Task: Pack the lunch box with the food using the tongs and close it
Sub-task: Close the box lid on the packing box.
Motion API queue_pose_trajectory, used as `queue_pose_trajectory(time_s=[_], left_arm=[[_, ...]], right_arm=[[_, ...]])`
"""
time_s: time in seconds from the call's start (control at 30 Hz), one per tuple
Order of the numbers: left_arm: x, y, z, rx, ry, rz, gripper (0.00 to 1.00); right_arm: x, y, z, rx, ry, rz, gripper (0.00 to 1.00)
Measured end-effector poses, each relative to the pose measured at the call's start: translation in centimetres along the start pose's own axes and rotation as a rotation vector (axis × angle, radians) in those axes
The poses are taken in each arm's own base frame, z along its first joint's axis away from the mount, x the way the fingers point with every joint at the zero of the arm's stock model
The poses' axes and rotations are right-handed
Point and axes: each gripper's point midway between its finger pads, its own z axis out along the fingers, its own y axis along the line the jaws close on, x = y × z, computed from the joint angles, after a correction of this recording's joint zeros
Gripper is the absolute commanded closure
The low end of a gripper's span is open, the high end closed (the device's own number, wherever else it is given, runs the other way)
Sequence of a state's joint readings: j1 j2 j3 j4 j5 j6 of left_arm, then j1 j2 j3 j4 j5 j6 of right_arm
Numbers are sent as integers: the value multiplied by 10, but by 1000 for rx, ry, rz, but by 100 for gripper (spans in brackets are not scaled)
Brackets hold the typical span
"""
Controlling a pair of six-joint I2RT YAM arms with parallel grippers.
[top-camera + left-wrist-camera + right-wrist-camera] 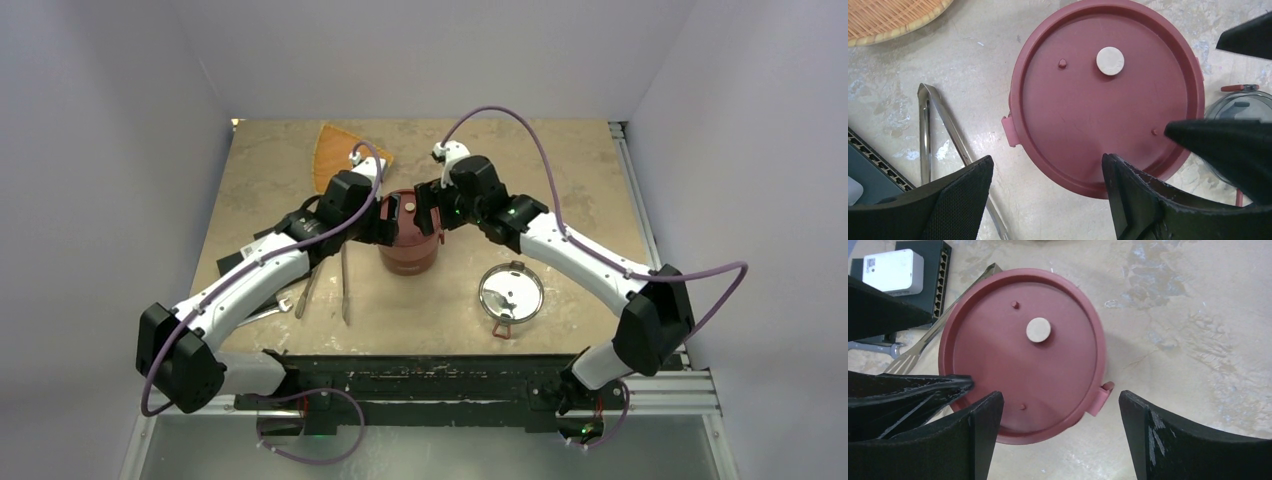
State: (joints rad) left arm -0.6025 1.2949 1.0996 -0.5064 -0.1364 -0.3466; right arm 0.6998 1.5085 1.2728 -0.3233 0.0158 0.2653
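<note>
The lunch box stands stacked in the middle of the table, its flat dark-red disc lid on top. A white round cap is set into that lid. The left pincer and the right pincer hover over it from opposite sides. Both have their fingers spread apart and hold nothing.

The box looks rigid and probably fairly heavy for its size. Its wall is smooth, so a squeeze on the round body may slip or shift one tier on the other. The small side handle gives a surer hold. The cap is part of the lid and would likely stay on if the box tilts.

The tongs lie flat on the table just left of the box. They are slim, springy and slick, and best taken around the middle of both arms. The clear top lid lies well apart, to the near right.

Room is tight above the box, where the two pincers nearly meet. The orange tray sits behind on the left. The table to the right of the box and behind it offers more open room for moving.
</note>
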Motion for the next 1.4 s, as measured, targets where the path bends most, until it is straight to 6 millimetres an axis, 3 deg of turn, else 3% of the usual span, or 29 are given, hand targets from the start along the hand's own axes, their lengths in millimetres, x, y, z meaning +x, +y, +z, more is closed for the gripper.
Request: queue_pose_trajectory(time_s=[0.13, 0.27, 0.73, 1.03, 1.4], left_arm=[[6, 4, 5, -17, 8, 1, 21], [8, 6, 8, -27, 3, -3, 21], [15, 3, 16, 1, -83, -125, 24], [12, 0, 27, 9, -101, -160, 24], [3, 5, 18, -20, -64, -138, 11]], right_arm=[[15, 10, 8, 23, 33, -7, 11], [30, 6, 15, 73, 66, 5, 11], [46, 13, 19, 34, -21, 177, 15], [48, 16, 23, 15, -29, 258, 15], [46, 14, 10, 45, 12, 248, 12]])
